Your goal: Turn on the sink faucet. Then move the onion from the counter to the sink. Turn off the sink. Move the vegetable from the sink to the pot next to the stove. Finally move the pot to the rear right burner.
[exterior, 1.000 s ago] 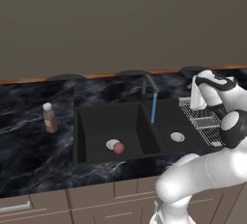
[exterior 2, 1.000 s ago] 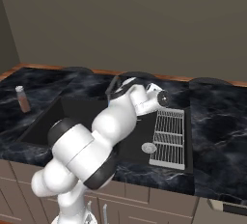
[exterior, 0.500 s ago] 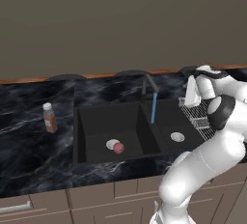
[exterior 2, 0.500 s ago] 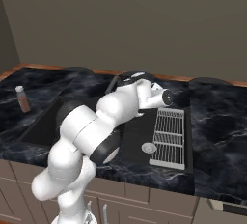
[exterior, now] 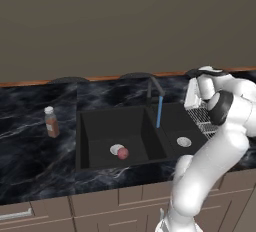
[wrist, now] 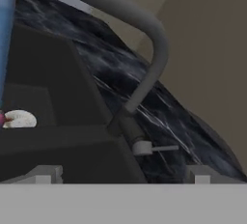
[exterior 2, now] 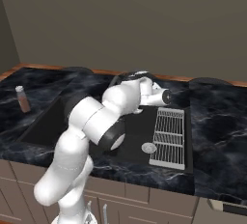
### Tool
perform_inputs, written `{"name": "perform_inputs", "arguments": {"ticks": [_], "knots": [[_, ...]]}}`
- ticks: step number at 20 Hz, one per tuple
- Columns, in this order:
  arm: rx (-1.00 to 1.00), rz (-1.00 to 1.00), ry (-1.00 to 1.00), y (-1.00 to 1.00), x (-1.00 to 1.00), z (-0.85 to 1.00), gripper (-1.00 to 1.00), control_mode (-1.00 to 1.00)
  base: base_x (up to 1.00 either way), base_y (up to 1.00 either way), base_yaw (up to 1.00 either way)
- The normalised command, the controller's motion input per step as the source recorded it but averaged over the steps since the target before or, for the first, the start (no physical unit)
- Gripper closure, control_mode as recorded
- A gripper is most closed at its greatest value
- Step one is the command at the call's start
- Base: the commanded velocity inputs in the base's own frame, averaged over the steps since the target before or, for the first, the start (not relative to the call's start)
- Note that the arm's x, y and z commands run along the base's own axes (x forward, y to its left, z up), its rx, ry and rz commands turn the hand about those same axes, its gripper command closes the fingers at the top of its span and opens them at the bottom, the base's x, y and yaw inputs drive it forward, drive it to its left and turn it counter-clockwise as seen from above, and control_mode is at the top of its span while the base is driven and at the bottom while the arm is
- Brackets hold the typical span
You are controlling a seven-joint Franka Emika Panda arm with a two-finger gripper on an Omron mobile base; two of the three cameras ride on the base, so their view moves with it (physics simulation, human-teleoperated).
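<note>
Leftmost on the counter point(exterior: 30, 146), a brown bottle point(exterior: 50, 122), upright, well clear of the sink point(exterior: 90, 141); next, in the left basin, the onion point(exterior: 123, 153) touching the silver drain point(exterior: 116, 149); then the faucet point(exterior: 154, 90) at the divider, a blue stream point(exterior: 159, 112) falling from its spout into the right basin; further right, a wire rack point(exterior 2: 169, 136) along the sink's right side; gripper point(wrist: 120, 182) released, jaws wide, empty, just beside the faucet base and its small silver lever point(wrist: 153, 147); onion well apart from it, down in the far basin.
</note>
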Motion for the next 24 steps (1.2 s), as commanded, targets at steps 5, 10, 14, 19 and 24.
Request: {"name": "perform_inputs", "arguments": {"ticks": [5,10,14,19,24], "knots": [[0.10,0.08,0.00,-0.01,0.23,-0.17,-1.00,-1.00,0.00,0.00,0.00],[0.09,0.08,0.00,-0.01,0.24,-0.09,-1.00,-1.00,0.00,0.00,0.00],[0.09,0.02,0.03,0.00,0.33,0.00,-1.00,-1.00,0.00,0.00,0.00],[0.05,0.00,0.08,0.02,0.25,0.06,-1.00,-1.00,0.00,0.00,0.00],[0.05,0.00,0.06,0.01,0.17,0.00,-1.00,-1.00,0.00,0.00,0.00]]}}
